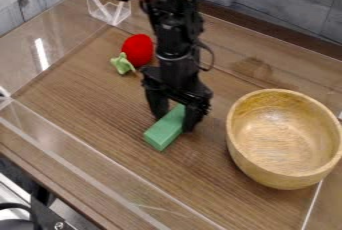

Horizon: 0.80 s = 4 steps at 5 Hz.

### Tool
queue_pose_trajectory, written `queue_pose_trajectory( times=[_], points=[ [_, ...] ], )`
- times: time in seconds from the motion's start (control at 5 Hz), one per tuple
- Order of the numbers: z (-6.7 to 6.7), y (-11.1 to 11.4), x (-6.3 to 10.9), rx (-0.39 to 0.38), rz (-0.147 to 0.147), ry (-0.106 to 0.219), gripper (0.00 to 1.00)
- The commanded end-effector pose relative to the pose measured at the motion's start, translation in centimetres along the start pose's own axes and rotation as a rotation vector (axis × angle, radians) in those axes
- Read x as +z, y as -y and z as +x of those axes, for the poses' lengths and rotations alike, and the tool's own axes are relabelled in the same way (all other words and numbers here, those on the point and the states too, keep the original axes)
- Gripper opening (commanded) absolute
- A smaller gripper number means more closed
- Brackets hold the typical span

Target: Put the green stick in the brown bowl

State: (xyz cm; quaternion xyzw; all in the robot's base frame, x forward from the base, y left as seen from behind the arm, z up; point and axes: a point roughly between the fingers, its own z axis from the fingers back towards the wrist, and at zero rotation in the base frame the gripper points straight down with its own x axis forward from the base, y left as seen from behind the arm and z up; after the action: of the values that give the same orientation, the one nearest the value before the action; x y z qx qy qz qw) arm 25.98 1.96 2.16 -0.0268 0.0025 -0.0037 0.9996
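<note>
The counter (80,94), wood-grained with clear low walls along its edges, carries everything here. The brown bowl (285,139) sits at the lower right of the frame, empty, with its thick rim facing up. Left of it, near the middle of the frame, the gripper (174,115) points straight down with its jaws spread apart, straddling the upper end of the green stick (166,131), which lies flat on the counter, near the bowl but clear of it. The step in hand looks like the grasp itself: the jaws frame the stick but are not closed on it. The next move calls for closing squarely on the stick's narrow sides, lifting it clear of the counter, and carrying it rightward over the bowl's rim before letting go.
</note>
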Motion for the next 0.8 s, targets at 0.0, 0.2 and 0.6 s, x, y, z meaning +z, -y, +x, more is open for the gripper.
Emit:
queue_pose_trajectory(
  times=[0.0, 0.2, 0.6],
  points=[
    [0.6, -0.2, 1.0, -0.011, 0.008, 0.047, 0.0],
    [0.5, -0.2, 1.7, -0.011, 0.003, 0.053, 0.0],
    [0.3, -0.1, 3.9, 0.013, -0.009, 0.074, 0.0]
  ],
)
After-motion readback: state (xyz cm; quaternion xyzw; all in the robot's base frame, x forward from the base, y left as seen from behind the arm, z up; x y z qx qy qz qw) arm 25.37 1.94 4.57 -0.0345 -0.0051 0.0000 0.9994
